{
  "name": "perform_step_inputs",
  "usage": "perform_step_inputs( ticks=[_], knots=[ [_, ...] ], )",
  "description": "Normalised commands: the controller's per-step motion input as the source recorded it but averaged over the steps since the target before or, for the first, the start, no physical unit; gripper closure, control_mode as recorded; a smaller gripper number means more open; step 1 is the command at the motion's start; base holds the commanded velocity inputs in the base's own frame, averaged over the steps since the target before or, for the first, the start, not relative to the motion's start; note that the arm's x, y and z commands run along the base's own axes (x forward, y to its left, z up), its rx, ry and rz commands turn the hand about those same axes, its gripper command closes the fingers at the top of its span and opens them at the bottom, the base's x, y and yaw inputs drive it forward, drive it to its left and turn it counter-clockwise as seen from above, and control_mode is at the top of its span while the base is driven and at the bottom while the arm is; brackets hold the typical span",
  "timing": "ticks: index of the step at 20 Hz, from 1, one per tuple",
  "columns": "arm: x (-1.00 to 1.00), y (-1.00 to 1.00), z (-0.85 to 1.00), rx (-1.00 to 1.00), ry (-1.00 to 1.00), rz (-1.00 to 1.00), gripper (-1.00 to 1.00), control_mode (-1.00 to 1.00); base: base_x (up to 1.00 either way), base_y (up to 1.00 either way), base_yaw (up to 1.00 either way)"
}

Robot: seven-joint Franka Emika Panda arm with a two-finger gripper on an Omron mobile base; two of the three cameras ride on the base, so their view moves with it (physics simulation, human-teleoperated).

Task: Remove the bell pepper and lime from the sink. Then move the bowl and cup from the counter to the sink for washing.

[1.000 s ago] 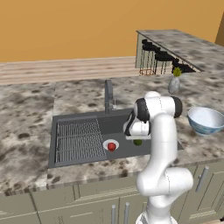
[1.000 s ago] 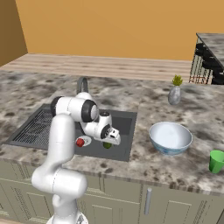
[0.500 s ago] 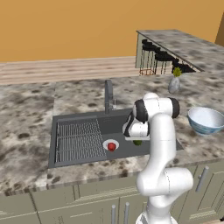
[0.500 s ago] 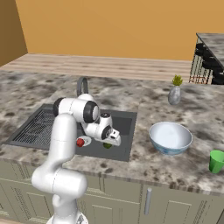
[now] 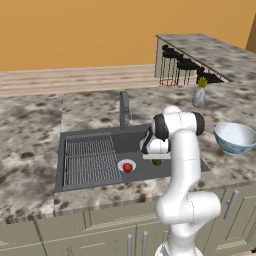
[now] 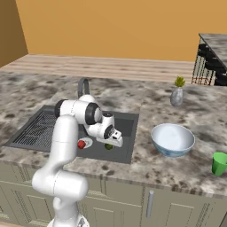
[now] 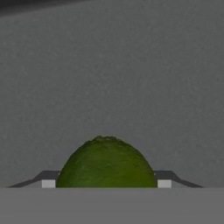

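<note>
1. Two fruits sit in the sink: the lime and the bell pepper.
2. No brands, labels or writing readable anywhere.
3. Gripper is down in the sink basin with the lime right between the fingers; in the hand view the lime spans the whole gap from one tip to the other.
4. Whether the tips actually press on the lime or just flank it, cannot tell; the contact edges are cut off at the bottom of the hand view.
5. In the left base view the lime peeks out just under the white hand, mostly hidden; same in the right base view.
6. Bell pepper sits on the white drain ring, off to the side of the fingers, near but apart from the lime.
7. Wire rack lies in the sink half farther from the fingers.
8. Bowl is on the counter, well away from the fingers, beyond the sink edge; partly cut off by the picture edge in the left base view.
9. Cup is on the counter past the bowl, clipped by the picture edge.
10. Vase with plant stands behind the bowl.
</note>
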Motion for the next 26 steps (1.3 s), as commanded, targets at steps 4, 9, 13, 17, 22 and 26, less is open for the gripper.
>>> perform_step_inputs(
  ticks=[4, 9, 13, 17, 22, 26],
  knots=[
    [-0.26, -0.1, 0.13, 0.04, 0.0, 0.0, 1.0, -1.0, 0.0, 0.0, 0.0],
    [-0.3, -0.11, 0.31, 0.05, -0.06, 0.0, 1.0, -1.0, 0.0, 0.0, 0.0],
    [-0.33, -0.08, 0.41, 0.01, -0.08, 0.0, 1.0, -1.0, 0.0, 0.0, 0.0],
    [-0.31, -0.03, 0.47, 0.0, -0.05, 0.0, 1.0, -1.0, 0.0, 0.0, 0.0],
    [-0.29, 0.04, 0.47, 0.0, -0.04, 0.0, 1.0, -1.0, 0.0, 0.0, 0.0],
    [-0.21, 0.06, 0.52, 0.0, 0.0, 0.01, 1.0, -1.0, 0.0, 0.0, 0.0]
  ],
)
